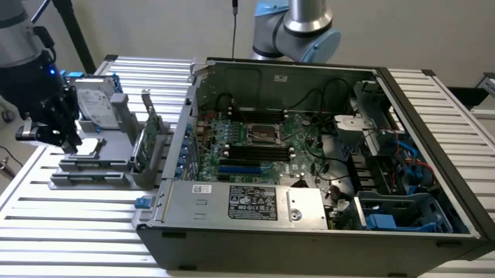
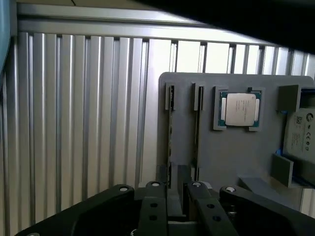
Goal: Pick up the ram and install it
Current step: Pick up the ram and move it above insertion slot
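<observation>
My gripper (image 2: 176, 192) is opening above the ram (image 2: 170, 129), standing edge-up in the grey holder (image 2: 231, 157). I judge it light, stiff and fragile, so pinch gently near its top edge.

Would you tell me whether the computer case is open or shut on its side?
Open: the computer case has no side cover on it, so the motherboard inside lies exposed in the exterior view.

Your arm (image 1: 23, 55) stands over the grey fixture (image 1: 87, 175), wrist turned downward. Your gripper (image 1: 62, 139) hangs low just above that fixture, at its slotted end (image 2: 174, 201).
</observation>
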Available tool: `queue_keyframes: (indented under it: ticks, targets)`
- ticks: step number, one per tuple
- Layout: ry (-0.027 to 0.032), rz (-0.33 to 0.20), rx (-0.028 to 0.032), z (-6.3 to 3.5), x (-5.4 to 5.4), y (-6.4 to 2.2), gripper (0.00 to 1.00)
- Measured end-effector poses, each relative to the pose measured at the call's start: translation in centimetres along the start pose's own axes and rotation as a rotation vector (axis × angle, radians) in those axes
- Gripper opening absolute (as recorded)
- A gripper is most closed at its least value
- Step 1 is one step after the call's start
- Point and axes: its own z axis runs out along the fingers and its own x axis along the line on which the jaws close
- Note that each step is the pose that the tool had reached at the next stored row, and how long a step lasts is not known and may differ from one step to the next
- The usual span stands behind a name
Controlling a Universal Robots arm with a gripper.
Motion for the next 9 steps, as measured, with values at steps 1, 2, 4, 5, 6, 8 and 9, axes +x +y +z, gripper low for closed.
queue_keyframes:
  ticks: [1, 2, 4, 5, 6, 8, 9]
  targets:
    - [0.0, 0.0, 0.0, 0.18, 0.0, -0.01, 0.3]
    - [0.0, 0.0, -0.0001, 0.36, 0.0, -0.02, 0.36]
    - [0.0, -0.001, -0.0002, 0.73, 0.0, -0.03, 0.42]
    - [0.0, -0.001, -0.0002, 0.91, 0.0, -0.02, 0.42]
    - [0.0, -0.001, -0.0001, 1.09, 0.0, -0.02, 0.48]
    - [0.0, -0.001, -0.0001, 1.46, 0.0, -0.02, 0.48]
    - [0.0, -0.001, -0.0002, 1.64, 0.0, -0.03, 0.48]
